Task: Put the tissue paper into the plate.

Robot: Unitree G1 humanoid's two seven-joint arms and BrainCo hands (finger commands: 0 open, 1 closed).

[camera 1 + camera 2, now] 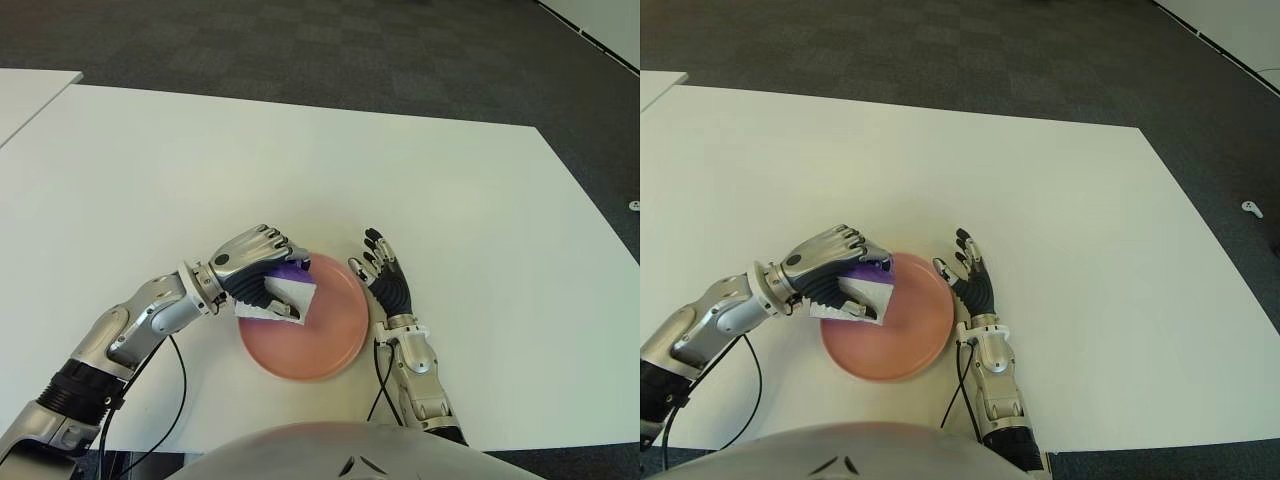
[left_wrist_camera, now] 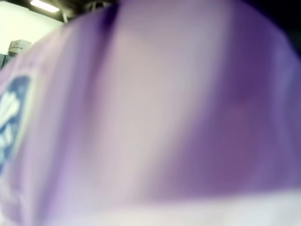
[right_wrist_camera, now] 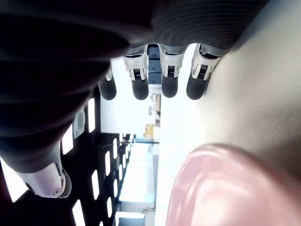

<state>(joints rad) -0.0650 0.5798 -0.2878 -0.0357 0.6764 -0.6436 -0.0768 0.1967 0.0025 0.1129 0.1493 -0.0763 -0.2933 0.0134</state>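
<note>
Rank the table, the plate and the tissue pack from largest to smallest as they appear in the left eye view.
1. Table, by far the largest.
2. Plate, pink and round.
3. Tissue pack, smallest; the left hand grips it over the plate's rim and covers part of it.

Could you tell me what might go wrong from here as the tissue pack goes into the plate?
The left robot hand holds the tissue pack over the plate's left rim, so releasing now could tip it onto the table. The open right robot hand is close beside the plate's right edge and might nudge it.
</note>
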